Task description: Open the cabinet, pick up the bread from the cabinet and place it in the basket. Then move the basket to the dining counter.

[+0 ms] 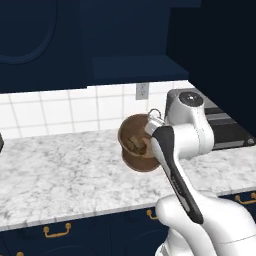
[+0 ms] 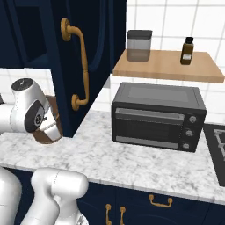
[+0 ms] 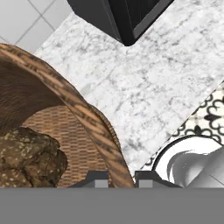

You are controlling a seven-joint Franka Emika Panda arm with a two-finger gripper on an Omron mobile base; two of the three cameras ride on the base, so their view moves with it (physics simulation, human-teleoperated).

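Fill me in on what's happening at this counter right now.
The white robot arm has its hand at the basket, one finger inside the rim and the other outside, closing on the woven wall. The bread already lies in the basket. The basket looks tipped above the marble counter, beside the open cabinet door. A toaster oven stands to the right.

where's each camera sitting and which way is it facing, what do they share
left base view: behind the arm to its left, looking down at the marble counter; white arm rises lower right.
right base view: behind to its right, facing the toaster oven; arm lower left.
hand view: on the hand, looking along the pincer, its tips straddling the basket rim, bread inside.
All show the basket.
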